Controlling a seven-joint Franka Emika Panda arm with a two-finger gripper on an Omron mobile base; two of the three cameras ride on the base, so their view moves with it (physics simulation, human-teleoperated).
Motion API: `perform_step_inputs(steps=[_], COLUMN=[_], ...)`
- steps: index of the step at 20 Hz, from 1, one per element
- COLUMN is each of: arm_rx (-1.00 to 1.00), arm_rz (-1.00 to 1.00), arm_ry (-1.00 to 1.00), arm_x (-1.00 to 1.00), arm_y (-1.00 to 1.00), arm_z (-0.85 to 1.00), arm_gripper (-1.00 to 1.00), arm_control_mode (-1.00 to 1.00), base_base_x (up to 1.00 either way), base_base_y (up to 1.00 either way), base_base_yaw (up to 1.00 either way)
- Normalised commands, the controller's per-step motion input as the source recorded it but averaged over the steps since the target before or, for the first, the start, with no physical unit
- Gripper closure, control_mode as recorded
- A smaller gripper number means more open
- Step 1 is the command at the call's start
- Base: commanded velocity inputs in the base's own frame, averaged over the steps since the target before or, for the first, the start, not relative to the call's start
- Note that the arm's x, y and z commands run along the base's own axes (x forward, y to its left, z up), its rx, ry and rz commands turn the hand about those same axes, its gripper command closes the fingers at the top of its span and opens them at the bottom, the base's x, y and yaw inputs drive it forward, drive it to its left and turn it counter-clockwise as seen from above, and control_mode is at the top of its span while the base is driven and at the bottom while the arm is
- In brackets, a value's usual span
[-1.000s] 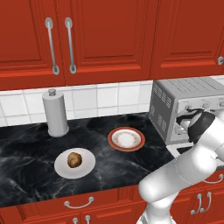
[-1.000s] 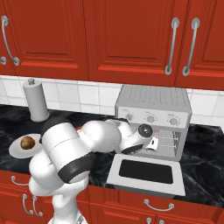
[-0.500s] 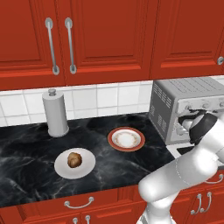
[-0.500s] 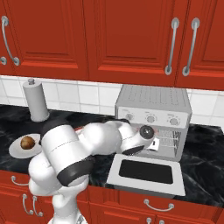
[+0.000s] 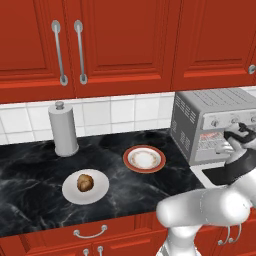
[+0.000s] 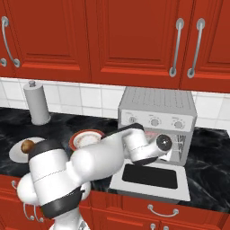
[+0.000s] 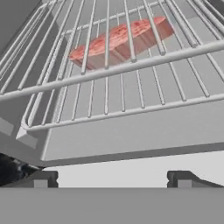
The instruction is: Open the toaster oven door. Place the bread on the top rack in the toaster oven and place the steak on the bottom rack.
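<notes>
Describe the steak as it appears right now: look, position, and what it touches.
The steak is a flat oblong slab of pinkish-red raw meat, darker red on its top face and paler along the visible edge. In the hand view it lies flat inside the toaster oven, resting on a wire rack of thin silver bars and seen through the bars of another rack nearer the camera. It sits toward the back of the cavity, lengthwise across the bars. Nothing else touches it; the open tool is well clear.

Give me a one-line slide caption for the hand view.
Open gripper at the toaster oven mouth, the steak lying on a wire rack inside.
</notes>
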Motion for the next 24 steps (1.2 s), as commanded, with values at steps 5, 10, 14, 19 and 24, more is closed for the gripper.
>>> perform_step_inputs(steps=[5,10,14,19,24], arm_rx=[0.07,0.08,0.11,0.09,0.14], arm_rz=[0.00,0.00,0.00,-0.01,-0.01], arm_ry=[-0.13,-0.25,-0.11,0.00,0.02], arm_x=[-0.46,-0.45,-0.08,0.00,0.00], arm_y=[-0.14,-0.14,-0.07,-0.06,-0.08], arm_z=[0.43,0.23,0.32,0.42,0.24], arm_gripper=[-1.00,-1.00,-1.00,-1.00,-1.00], arm_control_mode=[-1.00,-1.00,-1.00,-1.00,-1.00], base_base_x=[0.00,0.00,0.00,0.00,0.00], base_base_y=[0.00,0.00,0.00,0.00,0.00], base_base_yaw=[0.00,0.00,0.00,0.00,0.00])
